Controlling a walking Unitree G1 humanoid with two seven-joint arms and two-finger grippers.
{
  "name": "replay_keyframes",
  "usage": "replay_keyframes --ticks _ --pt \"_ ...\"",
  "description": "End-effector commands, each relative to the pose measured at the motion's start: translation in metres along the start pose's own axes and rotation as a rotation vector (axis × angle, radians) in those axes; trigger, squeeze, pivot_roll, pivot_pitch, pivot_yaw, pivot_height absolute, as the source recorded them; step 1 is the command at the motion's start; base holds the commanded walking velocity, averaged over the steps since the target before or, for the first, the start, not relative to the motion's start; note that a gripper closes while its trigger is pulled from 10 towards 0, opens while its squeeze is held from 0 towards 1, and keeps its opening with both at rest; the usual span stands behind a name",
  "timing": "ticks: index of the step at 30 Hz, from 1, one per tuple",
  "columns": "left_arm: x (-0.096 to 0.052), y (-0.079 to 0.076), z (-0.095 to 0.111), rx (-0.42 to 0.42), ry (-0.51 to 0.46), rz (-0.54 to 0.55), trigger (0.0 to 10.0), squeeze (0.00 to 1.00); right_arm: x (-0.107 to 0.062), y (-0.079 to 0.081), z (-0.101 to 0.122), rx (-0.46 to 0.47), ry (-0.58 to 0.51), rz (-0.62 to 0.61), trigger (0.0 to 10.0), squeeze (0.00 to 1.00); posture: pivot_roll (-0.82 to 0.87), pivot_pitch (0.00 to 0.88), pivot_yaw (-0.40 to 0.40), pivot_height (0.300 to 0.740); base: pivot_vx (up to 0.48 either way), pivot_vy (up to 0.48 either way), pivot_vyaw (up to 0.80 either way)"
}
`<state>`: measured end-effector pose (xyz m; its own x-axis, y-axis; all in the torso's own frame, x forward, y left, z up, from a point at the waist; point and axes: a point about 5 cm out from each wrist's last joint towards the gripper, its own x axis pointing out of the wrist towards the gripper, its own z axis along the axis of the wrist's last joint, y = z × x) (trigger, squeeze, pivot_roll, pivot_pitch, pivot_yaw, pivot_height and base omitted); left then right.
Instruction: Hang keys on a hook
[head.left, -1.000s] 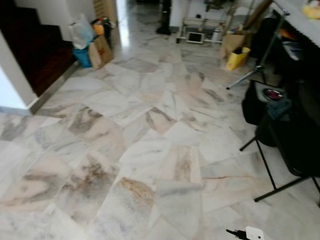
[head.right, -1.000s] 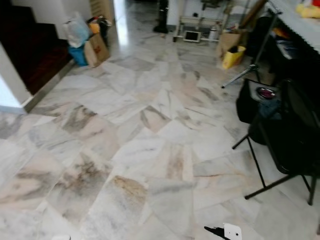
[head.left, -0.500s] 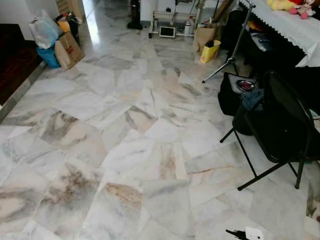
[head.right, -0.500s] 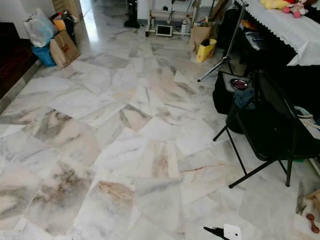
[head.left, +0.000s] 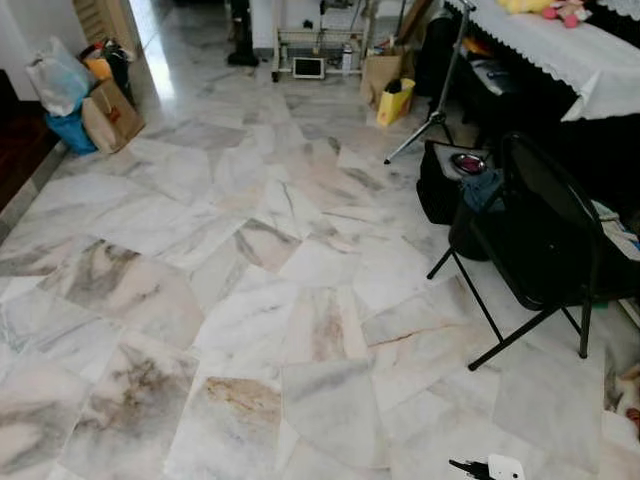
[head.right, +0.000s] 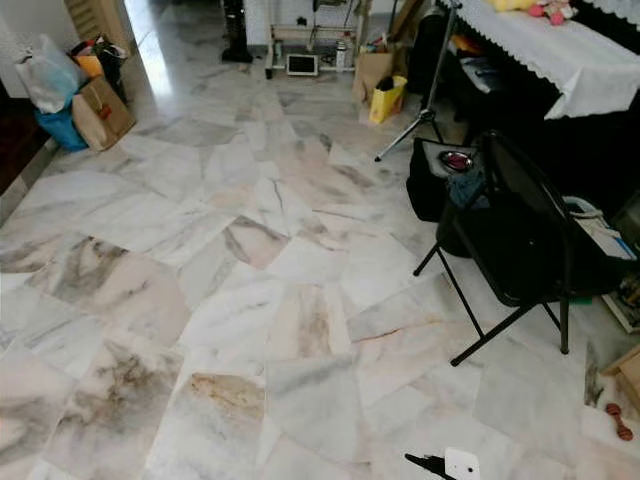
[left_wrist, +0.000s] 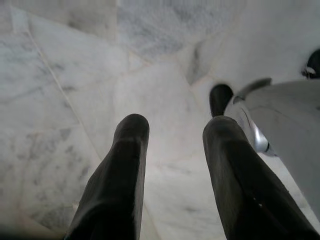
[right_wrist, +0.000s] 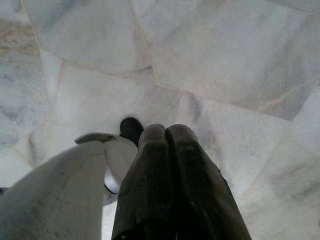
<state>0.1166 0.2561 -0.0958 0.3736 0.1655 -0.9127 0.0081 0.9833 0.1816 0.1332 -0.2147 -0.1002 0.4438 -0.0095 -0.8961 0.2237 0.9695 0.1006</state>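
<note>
So far, judging by what lies in front of the robot, the task looks barely begun: no keys and no hook can be made out anywhere, so I cannot tell where the keys are. The head views look down on a wide marble floor (head.left: 250, 300). A black folding chair (head.left: 540, 250) stands on the robot's right, with a dark bag (head.left: 445, 190) just beyond it and a tripod leg (head.left: 425, 125) slanting down towards the floor. Behind the chair runs a table (head.left: 560, 60) covered with a white lace-edged cloth. Far off on the left, a cluster of bags (head.left: 85, 90) sits against the wall, and a yellow bag (head.left: 395, 100) stands near a small rack at the far end of the room. Both arms hang down towards the floor. In its wrist view the left tool (left_wrist: 172, 127) is released, its two black fingers (left_wrist: 127, 165) well apart with bare marble between them. The right tool (right_wrist: 166, 131) is clenched, its fingers pressed together; whether something thin such as a key ring is pinched in it is hidden, so I would not claim it holds anything. In my judgement everything remains: finding or confirming the keys, reaching the hook, and hanging them there.
</note>
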Motion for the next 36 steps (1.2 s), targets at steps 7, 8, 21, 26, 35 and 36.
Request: replay_keyframes --ticks 7,8,21,26,35,36 --pt "0.0 0.01 0.007 0.008 -0.013 0.017 10.0 0.0 0.002 0.008 0.005 -0.012 -0.008 0.01 10.0 0.0 0.0 0.0 0.005 0.74 0.0 0.0 -0.75" --pt "0.0 0.011 0.01 -0.002 -0.022 0.022 10.0 0.0 0.002 0.009 0.007 -0.042 -0.009 0.013 10.0 0.0 0.0 0.0 0.001 0.74 0.0 0.0 -0.75" --pt "0.001 0.009 0.02 -0.036 -0.035 0.045 10.0 0.0 0.004 0.008 0.023 -0.342 -0.016 -0.162 10.0 0.0 0.06 0.0 0.002 0.74 0.0 0.0 -0.74" --pt "0.001 0.011 0.017 -0.031 -0.031 0.047 10.0 0.0 0.004 0.009 0.026 -0.36 -0.031 -0.23 10.0 0.0 0.06 0.0 0.022 0.74 0.0 0.0 -0.7" --pt "-0.002 0.02 0.009 -0.05 -0.027 0.058 10.0 0.0 0.009 0.046 0.012 -0.107 0.038 0.065 10.0 0.0 0.05 0.0 0.026 0.74 0.0 0.0 -0.54" --pt "-0.002 0.02 0.009 -0.05 -0.027 0.058 10.0 0.0 0.009 0.046 0.012 -0.107 0.038 0.065 10.0 0.0 0.05 0.0 0.026 0.74 0.0 0.0 0.0"
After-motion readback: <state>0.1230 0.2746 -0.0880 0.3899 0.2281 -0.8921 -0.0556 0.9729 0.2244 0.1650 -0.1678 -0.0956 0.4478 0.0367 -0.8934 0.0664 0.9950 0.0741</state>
